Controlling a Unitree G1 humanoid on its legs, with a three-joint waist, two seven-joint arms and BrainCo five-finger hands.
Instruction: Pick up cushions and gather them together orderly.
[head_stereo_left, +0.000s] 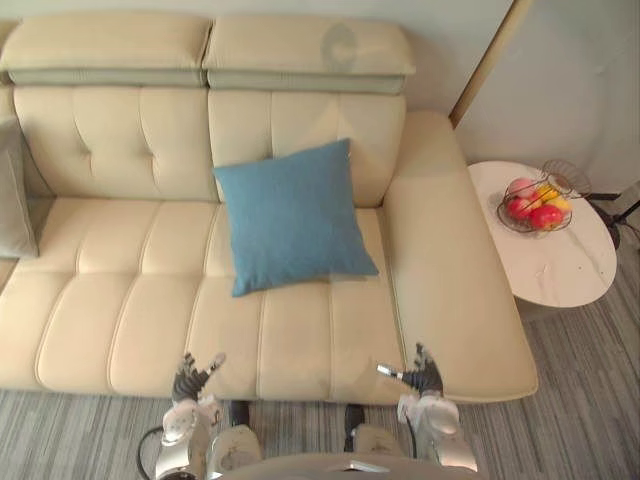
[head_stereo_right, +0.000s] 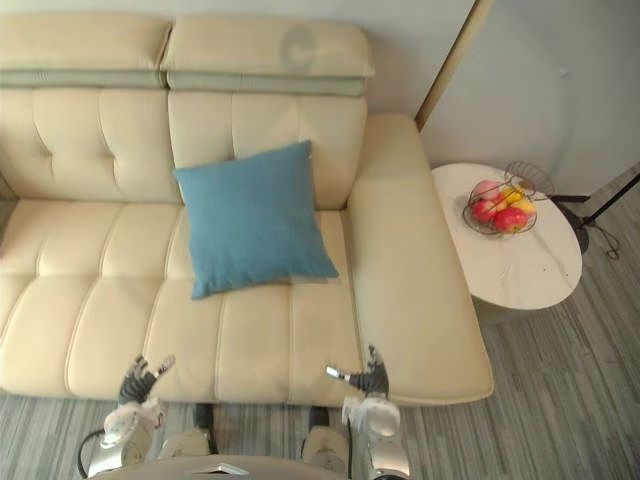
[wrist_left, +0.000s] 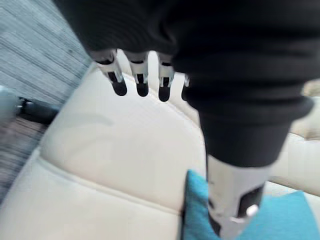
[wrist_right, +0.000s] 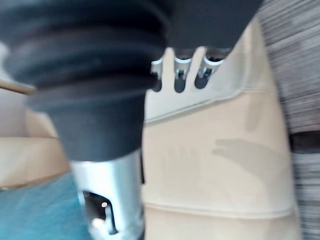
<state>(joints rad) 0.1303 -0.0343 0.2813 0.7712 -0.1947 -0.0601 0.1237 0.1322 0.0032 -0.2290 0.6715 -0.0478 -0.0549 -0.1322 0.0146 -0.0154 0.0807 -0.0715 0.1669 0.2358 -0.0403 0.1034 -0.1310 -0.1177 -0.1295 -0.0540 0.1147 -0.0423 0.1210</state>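
since both hands hover empty at the front edge of the cream sofa (head_stereo_left: 120, 290), the left hand (head_stereo_left: 190, 380) with its fingers spread loosely and the right hand (head_stereo_left: 426, 378) just as relaxed and holding nothing, i'd say the reach for a cushion hasn't begun yet. the blue cushion (head_stereo_left: 292, 215) leans tilted against the backrest on the seat next to the right armrest, well ahead of both hands. a grey cushion (head_stereo_left: 14, 195) shows at the far left end of the sofa, well apart from the blue one. to do this well i'd take the blue one by both side edges at once, fingers kept wide until they meet the cloth, because it looks soft and would likely sag if pinched at one corner. then i'd carry it across and stand it upright beside the grey one. off to the right a round white side table (head_stereo_left: 565, 270) carries a wire basket (head_stereo_left: 562, 172) holding red and yellow fruit (head_stereo_left: 545, 215), and the right arm should swing clear of it.
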